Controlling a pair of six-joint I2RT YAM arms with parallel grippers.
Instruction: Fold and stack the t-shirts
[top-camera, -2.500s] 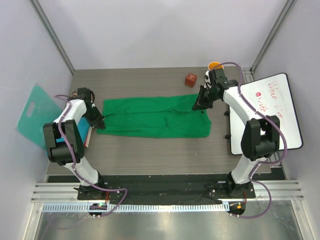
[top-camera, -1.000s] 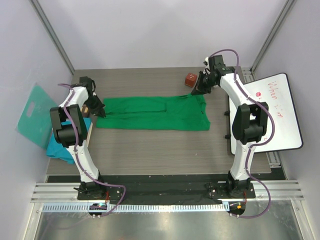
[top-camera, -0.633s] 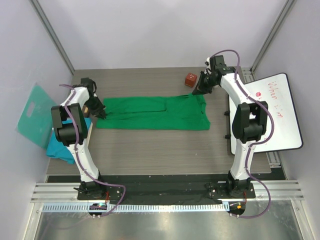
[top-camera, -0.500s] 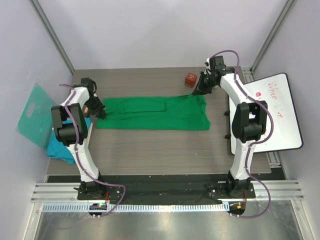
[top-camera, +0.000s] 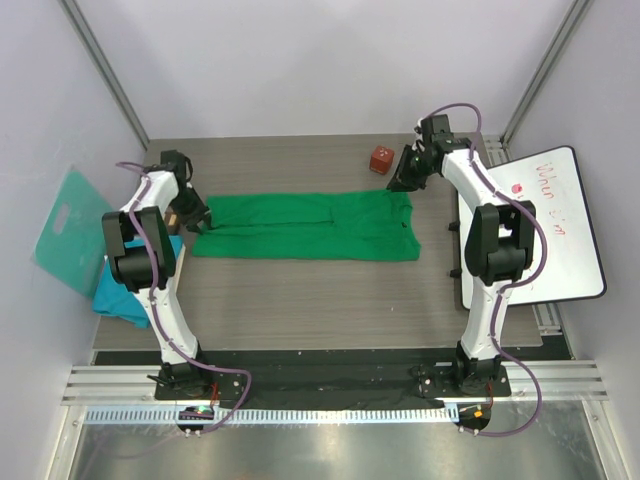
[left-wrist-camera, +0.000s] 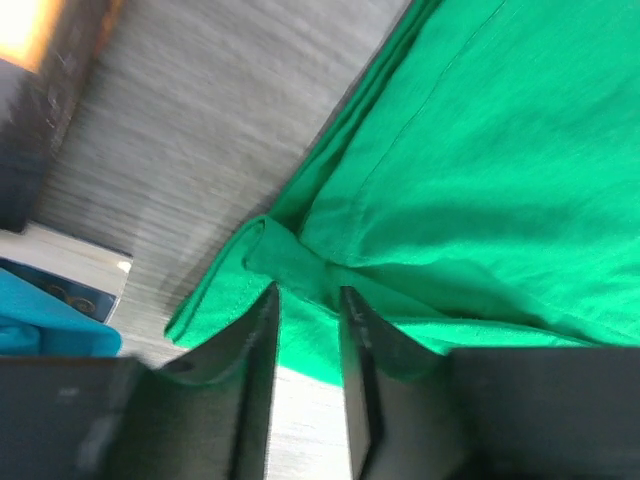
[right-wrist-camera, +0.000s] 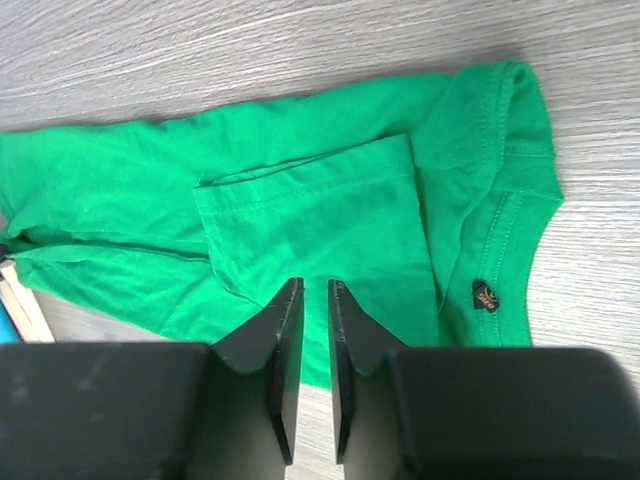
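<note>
We see the green t-shirt (top-camera: 310, 226) stretched left-to-right, an end at each arm. Left fingers (left-wrist-camera: 255, 380) and right fingers (right-wrist-camera: 285, 360) stand slightly parted, empty.

Folded the green t-shirt (top-camera: 300, 228) over, from the near side to the far side, into a thinner strip. Then let go at both ends. Opened the left gripper (top-camera: 194, 222) and the right gripper (top-camera: 400, 184) a little, with no cloth pinched now.
</note>
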